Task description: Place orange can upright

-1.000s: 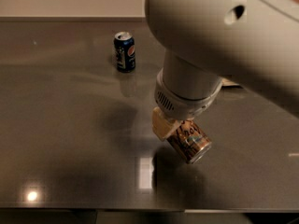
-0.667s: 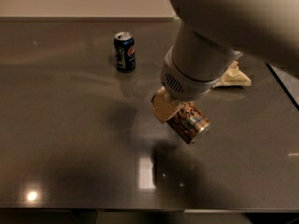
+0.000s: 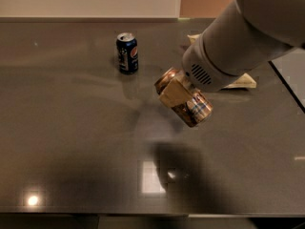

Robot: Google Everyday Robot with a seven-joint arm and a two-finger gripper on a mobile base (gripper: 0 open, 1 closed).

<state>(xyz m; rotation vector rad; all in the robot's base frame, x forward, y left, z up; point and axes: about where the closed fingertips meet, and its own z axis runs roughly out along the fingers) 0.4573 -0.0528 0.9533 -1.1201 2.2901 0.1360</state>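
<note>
Above the middle of the dark desk (image 3: 71, 142), a little toward 3 o'clock, the pincer (image 3: 180, 97) is closed on the orange can (image 3: 198, 109), one tan pad (image 3: 171, 93) pressed flat against the can's side. The can hangs clear of the surface and is tilted, one end pointing up toward 10 o'clock and the other down toward 4 o'clock; its shadow lies on the desk at 6 o'clock. Step in hand, as judged: carrying and reorienting, with placement not yet begun. The next move calls for a wrist rotation that brings the can's long axis vertical, then a straight descent until its base sits flat on the desk, and only then a release. An upright dark blue Pepsi can (image 3: 127, 53) stands at 10 o'clock from the held can, well apart. A pale packet (image 3: 240, 81) lies at 3 o'clock, partly hidden behind the arm (image 3: 238, 46).
</note>
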